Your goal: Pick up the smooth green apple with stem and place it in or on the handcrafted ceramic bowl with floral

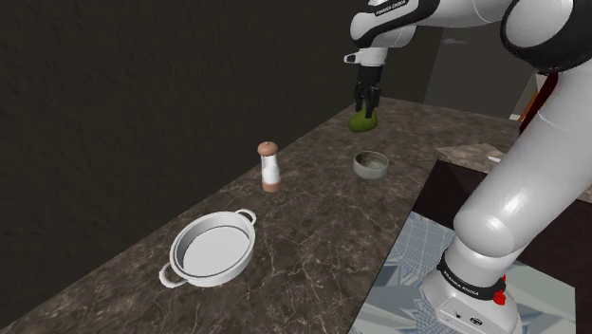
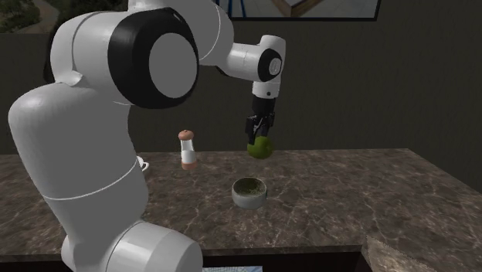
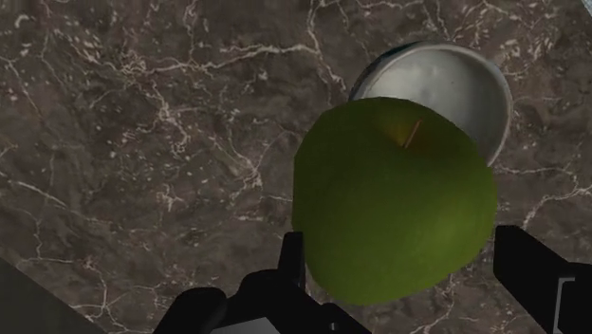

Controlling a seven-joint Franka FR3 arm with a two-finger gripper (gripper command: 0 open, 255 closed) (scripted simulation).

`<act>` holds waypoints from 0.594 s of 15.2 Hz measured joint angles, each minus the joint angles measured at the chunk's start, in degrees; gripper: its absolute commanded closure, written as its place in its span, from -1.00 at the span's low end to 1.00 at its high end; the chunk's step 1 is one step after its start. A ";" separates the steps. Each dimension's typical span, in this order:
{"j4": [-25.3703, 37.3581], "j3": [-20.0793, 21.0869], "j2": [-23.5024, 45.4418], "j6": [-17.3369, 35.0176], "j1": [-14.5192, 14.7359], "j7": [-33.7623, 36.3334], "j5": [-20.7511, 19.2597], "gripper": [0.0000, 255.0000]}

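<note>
Green and smooth, the apple (image 1: 363, 121) hangs in the air in the shoulder view, clasped from above between the black fingers of the gripper (image 1: 368, 102) and clear of the dark, white-veined stone countertop (image 1: 313, 237). It sits higher than the small pale bowl (image 1: 371, 165) and close to over it. Toward the shoulder view's left of the bowl stands a white shaker (image 1: 269, 167) with a brown cap, upright and well apart from it. Farther from the bowl the same way, nearer the camera, a white two-handled dish (image 1: 212, 249) rests on the stone. The white arm (image 1: 517, 190) bends up from the lower right and reaches over the bowl. In the second exterior view the gripper (image 2: 260, 131) points straight down with the apple (image 2: 259, 147) held at its tips. The apple is above the bowl (image 2: 249, 192) and slightly toward the far wall from it — no part of it touches the rim. The bowl's inside looks mottled green here, and the shaker (image 2: 187, 149) stands to the bowl's left and farther back. In the wrist view the apple (image 3: 394, 204) sits between the two fingers (image 3: 531, 261), which press against its sides, its thin stem showing in the dimple. Past the apple the bowl (image 3: 470, 90) shows a white inside and a bluish rim — partly hidden behind the fruit, its centre off to one side of it.
</note>
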 measured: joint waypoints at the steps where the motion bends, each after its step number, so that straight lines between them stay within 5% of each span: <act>1: -2.30 0.30 -2.36 0.06 0.13 0.66 -0.50 1.00; 5: -10.49 1.56 -10.95 -0.02 0.27 2.86 -2.00 1.00; 9: -14.12 1.86 -12.53 2.06 0.26 3.26 -2.23 1.00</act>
